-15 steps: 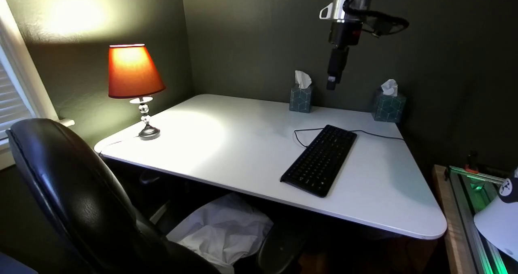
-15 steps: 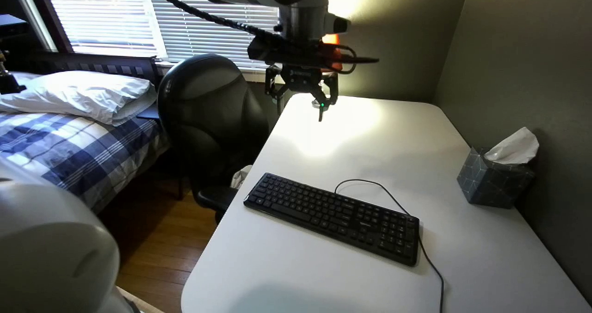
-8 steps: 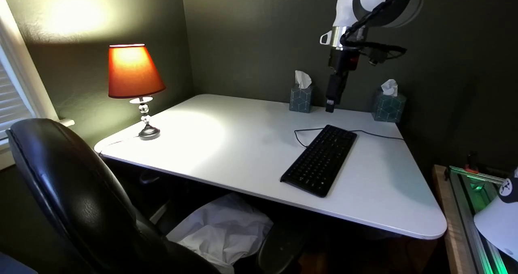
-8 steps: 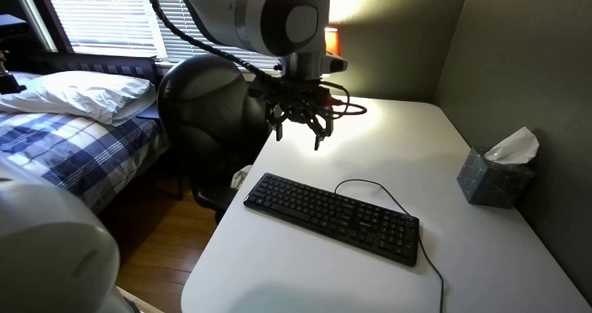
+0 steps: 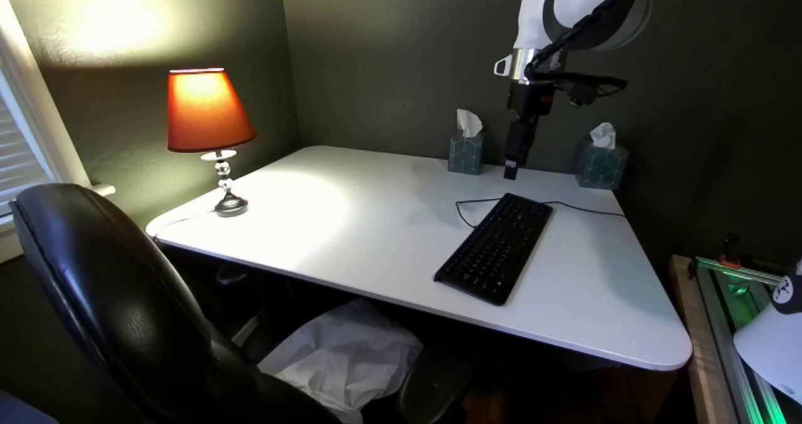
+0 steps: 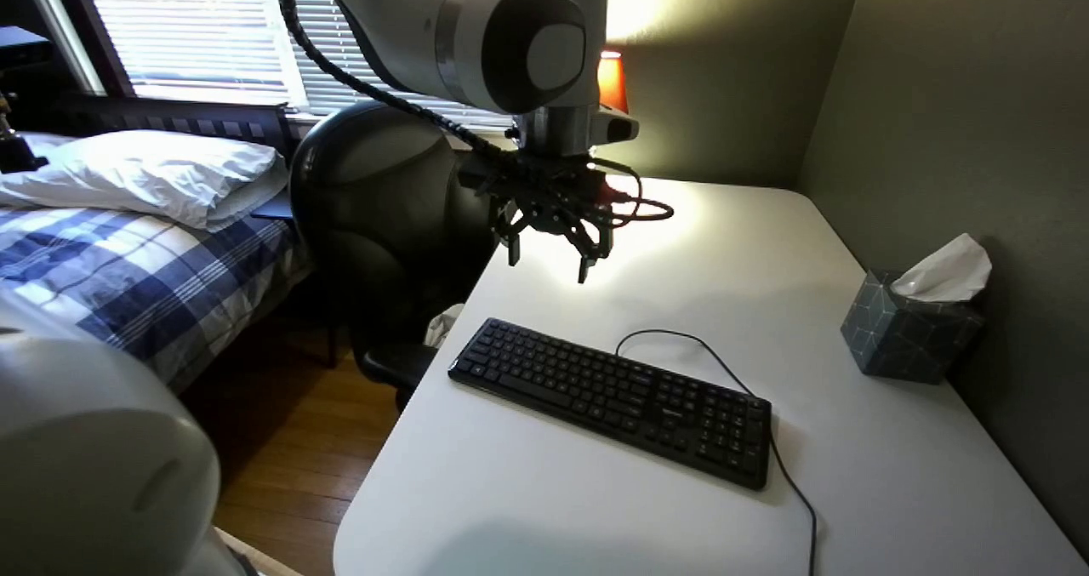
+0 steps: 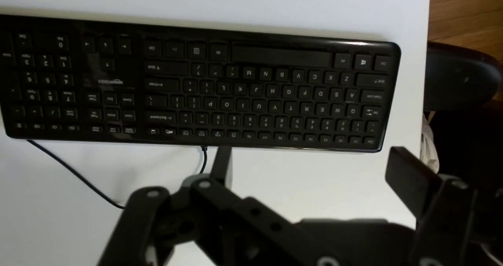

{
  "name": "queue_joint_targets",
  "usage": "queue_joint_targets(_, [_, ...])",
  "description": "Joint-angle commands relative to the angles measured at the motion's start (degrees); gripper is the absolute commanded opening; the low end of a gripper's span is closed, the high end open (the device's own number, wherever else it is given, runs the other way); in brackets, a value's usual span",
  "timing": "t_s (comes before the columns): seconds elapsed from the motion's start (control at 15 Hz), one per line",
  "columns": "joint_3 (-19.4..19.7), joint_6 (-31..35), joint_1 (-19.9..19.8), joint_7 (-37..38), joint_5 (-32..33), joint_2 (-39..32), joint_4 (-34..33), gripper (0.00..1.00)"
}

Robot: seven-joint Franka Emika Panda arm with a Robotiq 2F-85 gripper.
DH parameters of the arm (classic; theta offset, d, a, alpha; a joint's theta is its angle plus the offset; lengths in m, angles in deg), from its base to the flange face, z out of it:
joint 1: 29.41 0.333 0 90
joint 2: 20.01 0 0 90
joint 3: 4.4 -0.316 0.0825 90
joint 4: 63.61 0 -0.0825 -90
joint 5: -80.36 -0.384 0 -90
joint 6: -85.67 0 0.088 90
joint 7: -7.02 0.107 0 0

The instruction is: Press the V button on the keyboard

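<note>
The black keyboard (image 5: pixel 495 248) lies flat on the white desk in both exterior views (image 6: pixel 612 402). In the wrist view the keyboard (image 7: pixel 259 87) appears upside down, its letters readable. The V key (image 7: pixel 298 76) shows in the row beside the space bar, between B and C. My gripper (image 7: pixel 310 156) is open and empty, its two fingers wide apart. In the wrist view the fingertips lie just below the function-key edge of the keyboard. In both exterior views the gripper (image 6: pixel 549 271) (image 5: pixel 510 172) hangs above the desk, clear of the keyboard.
The white desk (image 5: pixel 376 223) carries a lit orange lamp (image 5: pixel 207 111) and tissue boxes (image 5: pixel 465 153) (image 5: pixel 603 164) near the wall. A black cable (image 6: pixel 791 482) runs from the keyboard. A black office chair (image 6: pixel 391 219) stands at the desk's edge.
The arm and gripper have moved down toward the desk, mostly in the first half second and only slightly since. The gripper stays open. The keyboard has not moved.
</note>
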Motion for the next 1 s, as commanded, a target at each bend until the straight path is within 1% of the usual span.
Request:
queue_joint_targets(0.0, [0.4, -5.8, 1.2, -5.2, -3.3, -1.8, -1.4, 1.00])
queue_joint_targets(0.2, [-0.3, -10.3, 1.0, -5.0, -3.4, -3.9, -2.4, 1.00])
queue_joint_targets(0.47, [-1.2, -12.4, 0.6, -2.9, -2.2, -9.0, -4.7, 1.00])
queue_joint_targets(0.53, [-1.4, -12.9, 0.5, -3.0, -2.6, -10.7, -5.8, 0.96])
queue_joint_targets(0.6, [-1.6, -13.4, 0.5, -3.2, -2.7, -12.2, -6.7, 0.74])
queue_joint_targets(0.73, [-2.1, -13.6, 0.4, -3.1, -2.9, -14.6, -8.0, 0.70])
queue_joint_targets(0.8, [-2.4, -13.8, 0.3, -3.2, -2.8, -15.8, -8.7, 0.63])
queue_joint_targets(0.93, [-3.0, -14.1, 0.1, -3.0, -2.8, -18.1, -10.0, 0.46])
